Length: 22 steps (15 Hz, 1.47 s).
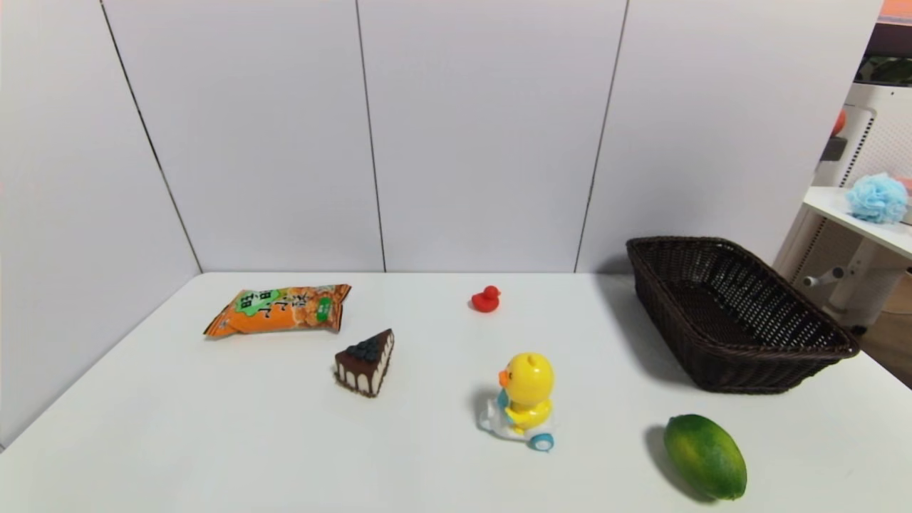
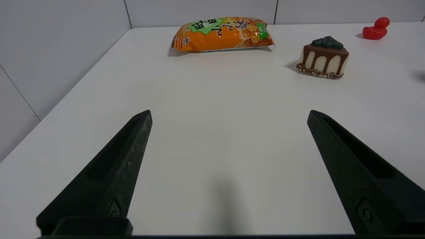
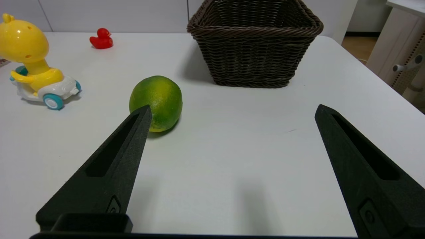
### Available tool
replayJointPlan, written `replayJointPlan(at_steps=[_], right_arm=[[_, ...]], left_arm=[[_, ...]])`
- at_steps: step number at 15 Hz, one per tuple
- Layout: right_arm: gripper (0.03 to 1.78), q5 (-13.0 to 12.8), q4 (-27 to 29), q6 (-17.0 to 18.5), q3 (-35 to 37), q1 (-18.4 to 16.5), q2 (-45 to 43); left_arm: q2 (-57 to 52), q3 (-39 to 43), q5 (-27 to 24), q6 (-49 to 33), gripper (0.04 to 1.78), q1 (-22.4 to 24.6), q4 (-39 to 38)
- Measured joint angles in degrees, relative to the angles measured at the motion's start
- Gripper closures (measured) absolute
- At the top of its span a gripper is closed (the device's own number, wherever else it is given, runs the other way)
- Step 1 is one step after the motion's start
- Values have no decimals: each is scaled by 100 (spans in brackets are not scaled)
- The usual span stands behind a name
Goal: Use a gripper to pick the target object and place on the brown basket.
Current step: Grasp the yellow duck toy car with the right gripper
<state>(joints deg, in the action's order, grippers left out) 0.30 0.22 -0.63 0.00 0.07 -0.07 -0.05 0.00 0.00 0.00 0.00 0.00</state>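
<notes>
Left gripper [image 2: 229,114]: sat low over bare table near the left edge, fingers spread wide, empty.
Snack bag [image 1: 279,309], cake slice [image 1: 365,363]: lay left of centre, clear of the route.
Yellow duck toy [image 1: 524,401]: stood upright mid-table, near the front, well apart from the basket.
Right gripper [image 3: 232,113]: open, empty, just short of the lime [image 3: 156,103].
Approach: best to pass left of the lime, close on the round head, not the wheels.
Brown basket [image 1: 734,313]: far right, empty.
</notes>
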Motion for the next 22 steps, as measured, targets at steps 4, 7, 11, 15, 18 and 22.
replayJointPlan(at_steps=[4, 7, 11, 15, 18, 22], right_arm=[[11, 2, 5, -2, 0, 0, 0], [11, 0, 5, -2, 0, 0, 0], [11, 10, 7, -33, 0, 0, 0], [11, 55, -11, -151, 0, 0, 0], [11, 118, -121, -338, -228, 0, 178], [11, 708, -179, -934, -1240, 28, 1339]], left_arm=[[0, 0, -5, 0, 13, 0, 0], [0, 0, 0, 0, 13, 0, 0], [-2, 0, 0, 0, 13, 0, 0], [0, 0, -2, 2, 13, 0, 0], [0, 0, 0, 0, 13, -5, 0], [0, 0, -2, 0, 13, 0, 0]])
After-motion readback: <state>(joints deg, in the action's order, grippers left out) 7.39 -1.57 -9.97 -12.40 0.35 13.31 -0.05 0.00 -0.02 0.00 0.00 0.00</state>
